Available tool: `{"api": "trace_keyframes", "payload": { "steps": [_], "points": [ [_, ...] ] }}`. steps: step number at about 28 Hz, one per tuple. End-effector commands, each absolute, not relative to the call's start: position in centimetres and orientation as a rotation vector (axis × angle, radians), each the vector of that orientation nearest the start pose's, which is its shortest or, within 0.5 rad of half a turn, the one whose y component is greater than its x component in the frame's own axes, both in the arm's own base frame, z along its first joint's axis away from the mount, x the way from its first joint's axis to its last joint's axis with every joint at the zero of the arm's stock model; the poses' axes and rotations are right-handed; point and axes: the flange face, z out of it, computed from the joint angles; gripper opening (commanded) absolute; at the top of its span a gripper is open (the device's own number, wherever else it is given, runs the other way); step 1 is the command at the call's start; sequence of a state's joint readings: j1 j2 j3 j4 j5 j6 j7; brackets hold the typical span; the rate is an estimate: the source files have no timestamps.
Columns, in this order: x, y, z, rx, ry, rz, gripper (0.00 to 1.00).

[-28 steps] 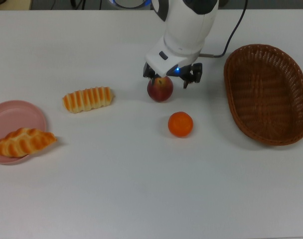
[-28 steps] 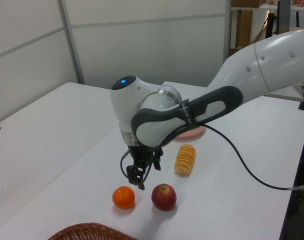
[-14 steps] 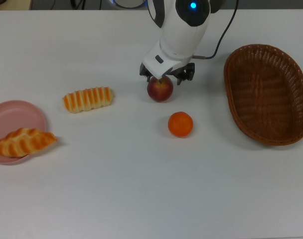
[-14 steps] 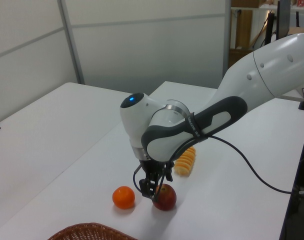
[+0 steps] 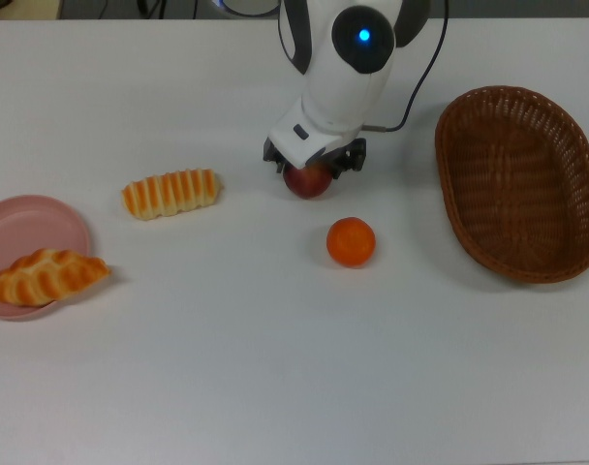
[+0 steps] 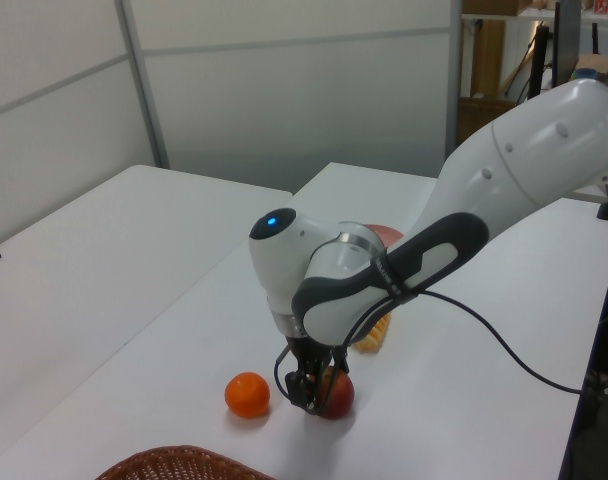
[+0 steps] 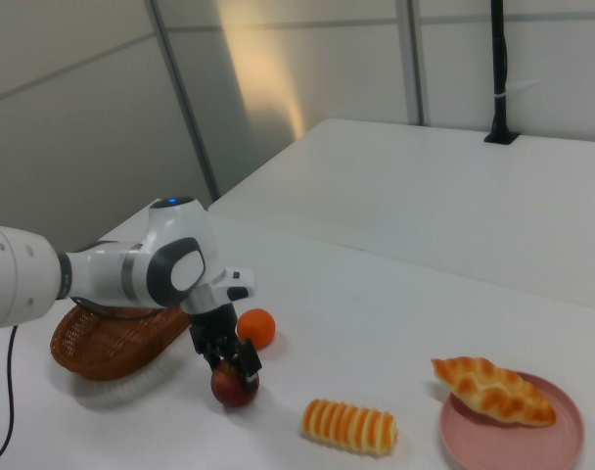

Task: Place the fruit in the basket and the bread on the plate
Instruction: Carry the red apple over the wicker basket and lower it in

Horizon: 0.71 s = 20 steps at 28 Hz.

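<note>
Pincer (image 5: 312, 163) is straddling the apple (image 5: 308, 181) at upper centre, fingers open either side; orange (image 5: 351, 242) sitting nearby, basket (image 5: 520, 180) rim well apart.

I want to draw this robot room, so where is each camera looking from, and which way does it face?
Top view: from above, facing down on the table; shows the arm's end over the apple, plate at the top view's left, basket at its right.
Left view: raised at the basket end, facing along the table toward the plate; shows part of the arm and the gripper.
Right view: raised near the plate end, facing toward the basket; shows the arm.
All three share the apple, the orange and the gripper.
</note>
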State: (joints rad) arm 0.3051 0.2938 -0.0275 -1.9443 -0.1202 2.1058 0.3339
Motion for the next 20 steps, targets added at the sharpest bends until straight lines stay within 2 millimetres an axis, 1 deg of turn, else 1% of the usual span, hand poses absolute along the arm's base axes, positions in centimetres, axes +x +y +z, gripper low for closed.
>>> {"api": "trace_keyframes", "payload": {
  "steps": [1,2,4,6,7,8,9,10,11,12,15,16,18,20],
  "points": [
    [57.9,15.4,30.0,-3.312,-0.009,0.139,1.00],
    [57.9,15.4,29.9,-3.314,-0.005,0.140,0.97],
    [57.9,15.4,29.8,-3.316,-0.002,0.142,0.80],
    [57.9,15.4,30.1,-3.315,0.001,0.134,0.53],
    [58.0,15.5,30.7,-3.312,0.017,0.121,0.27],
    [58.1,15.6,31.2,-3.309,0.023,0.104,0.18],
    [58.2,15.6,31.7,-3.308,0.032,0.096,0.12],
    [58.4,15.7,32.4,-3.305,0.039,0.079,0.07],
    [58.3,15.7,33.0,-3.301,0.044,0.065,0.05],
    [58.2,15.7,34.5,-3.293,0.052,0.040,0.04],
    [57.8,15.8,37.2,-3.286,0.060,0.022,0.03],
    [57.9,16.2,39.3,-3.280,0.067,0.005,0.03],
    [58.1,16.7,41.2,-3.269,0.077,0.019,0.03],
    [58.4,17.9,43.2,-3.249,0.080,0.036,0.03]
  ]
}}
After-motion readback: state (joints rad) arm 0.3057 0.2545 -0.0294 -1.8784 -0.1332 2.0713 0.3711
